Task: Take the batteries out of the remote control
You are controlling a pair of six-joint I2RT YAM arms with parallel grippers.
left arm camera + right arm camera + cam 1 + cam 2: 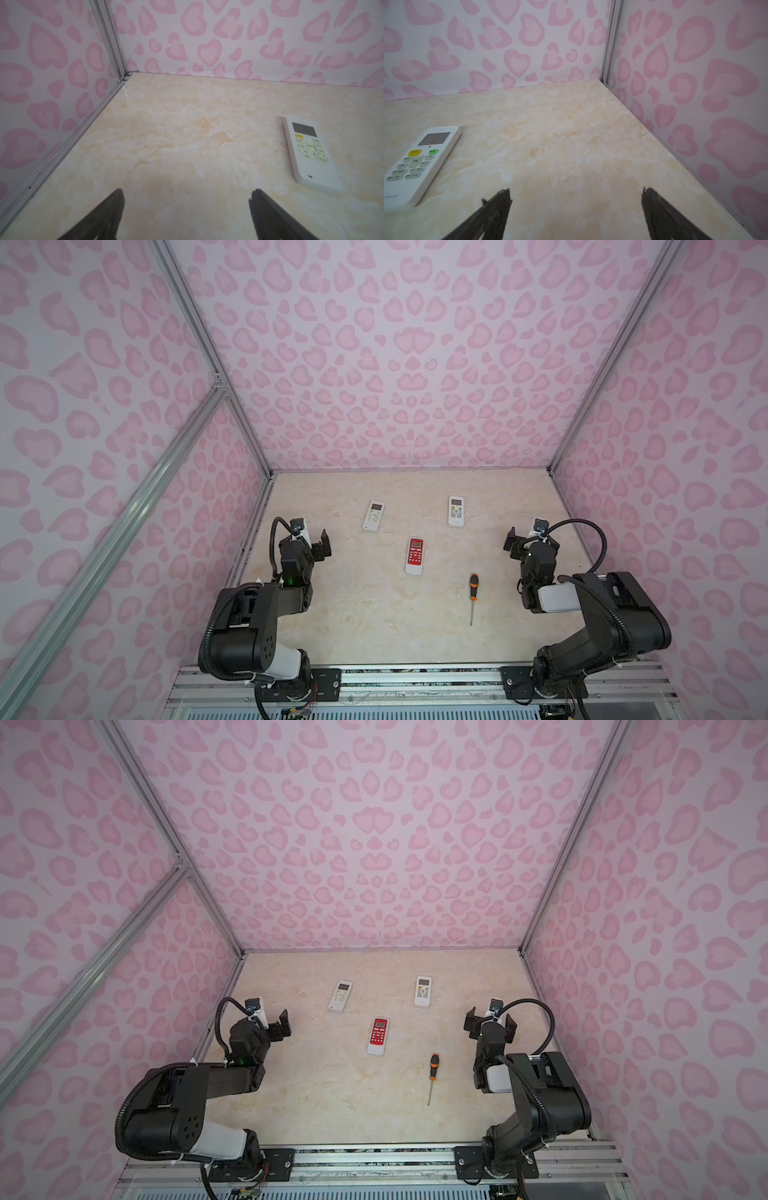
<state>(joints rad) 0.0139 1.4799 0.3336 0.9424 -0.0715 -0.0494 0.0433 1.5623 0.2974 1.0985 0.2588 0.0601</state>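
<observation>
Three remote controls lie face up on the marble-look table in both top views. One is a white remote (374, 516) at the back left, one a white remote (456, 511) at the back right, and one a red-faced remote (414, 556) nearer the middle. No batteries show; they are hidden. My left gripper (312, 536) hovers open by the left wall, and the back-left remote (311, 153) lies off to its side. My right gripper (524, 536) hovers open by the right wall, beside the back-right remote (419, 164). Both grippers (187, 193) (576, 193) have only bare table between their fingers.
An orange-and-black-handled screwdriver (472, 593) lies in front of the red remote, its tip pointing toward the front edge. Pink patterned walls with aluminium posts (112, 41) close the table on three sides. The arm bases sit on the front rail (415, 680).
</observation>
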